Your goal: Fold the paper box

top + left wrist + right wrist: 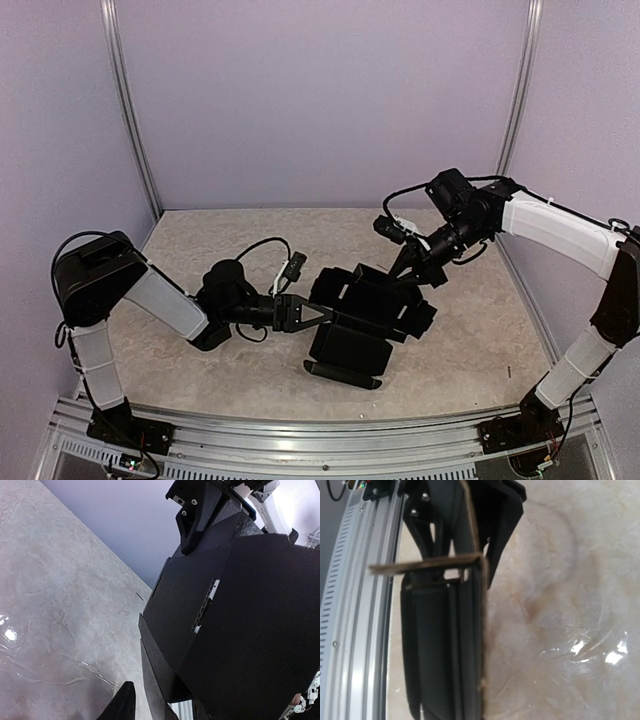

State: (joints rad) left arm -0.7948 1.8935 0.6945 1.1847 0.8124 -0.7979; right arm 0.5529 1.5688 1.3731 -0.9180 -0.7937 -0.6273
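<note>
The paper box is a matte black cardboard piece, partly folded, in the middle of the table with its panels raised. My left gripper is open at the box's left side. In the left wrist view one finger lies left of a box edge panel, and the other finger is hidden behind the box. My right gripper is at the box's far right flap and seems shut on it. The right wrist view shows the box edge-on against that gripper.
The table is beige and marbled, with pale lavender walls and metal posts around it. An aluminium rail runs along the near edge and also shows in the right wrist view. The right gripper's body shows above the box in the left wrist view.
</note>
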